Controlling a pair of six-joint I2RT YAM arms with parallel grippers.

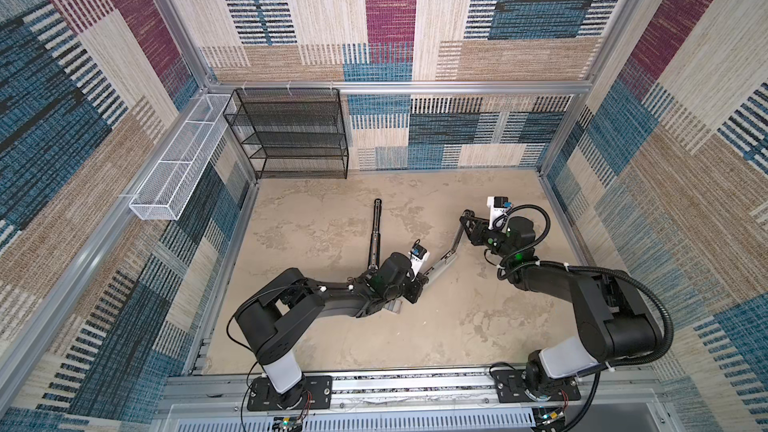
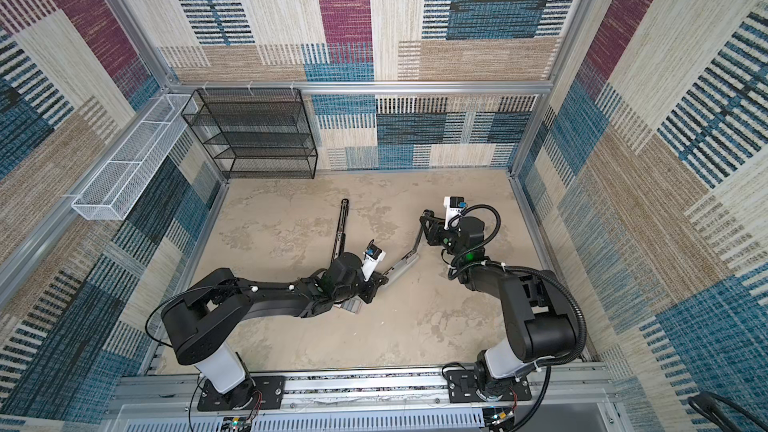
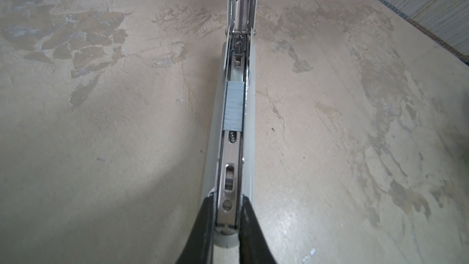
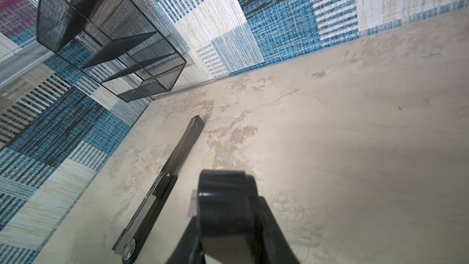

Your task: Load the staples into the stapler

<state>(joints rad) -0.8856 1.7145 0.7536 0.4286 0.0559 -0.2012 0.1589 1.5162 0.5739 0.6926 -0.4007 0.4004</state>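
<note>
While your right gripper clamps the raised lid, the staples lie in the channel of the open stapler; your left gripper straddles its front end, grip not determinable.

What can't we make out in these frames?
- staples box: mostly under the left arm, both top views.
- left gripper: flanks the grey stapler; actual grip unclear, left wrist view.
- right gripper: fingertips hidden behind the blurred black stapler lid, right wrist view.
</note>
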